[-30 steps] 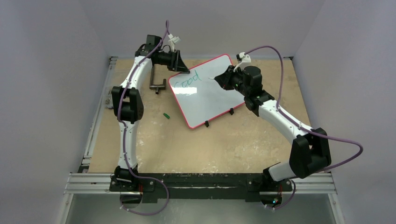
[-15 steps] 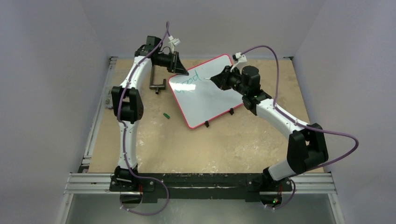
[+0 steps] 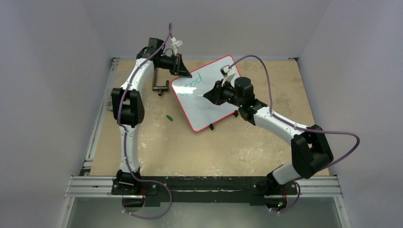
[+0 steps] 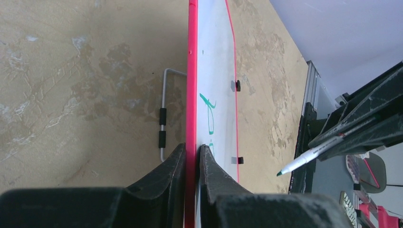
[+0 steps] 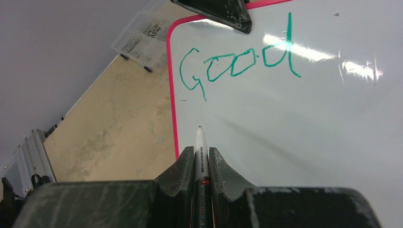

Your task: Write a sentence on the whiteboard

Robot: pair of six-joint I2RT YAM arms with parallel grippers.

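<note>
We see the right fingers (image 3: 212, 94) shifted left since before, clenched on the marker (image 5: 199, 142), tip over bare whiteboard (image 3: 199, 111) below the sentence (image 5: 240, 64), "Good". The left fingers (image 3: 186, 72) clamp its red edge, far-centre on the tabletop (image 3: 157, 142).

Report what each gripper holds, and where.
The left gripper pinches the whiteboard by its red frame edge; the right gripper grips the marker by its barrel, tip protruding.

Counted: one whiteboard (image 3: 199, 111), one green written word (image 5: 237, 64), one marker (image 5: 200, 152), one small green piece (image 3: 168, 117), two black clip feet (image 3: 210, 127).
</note>
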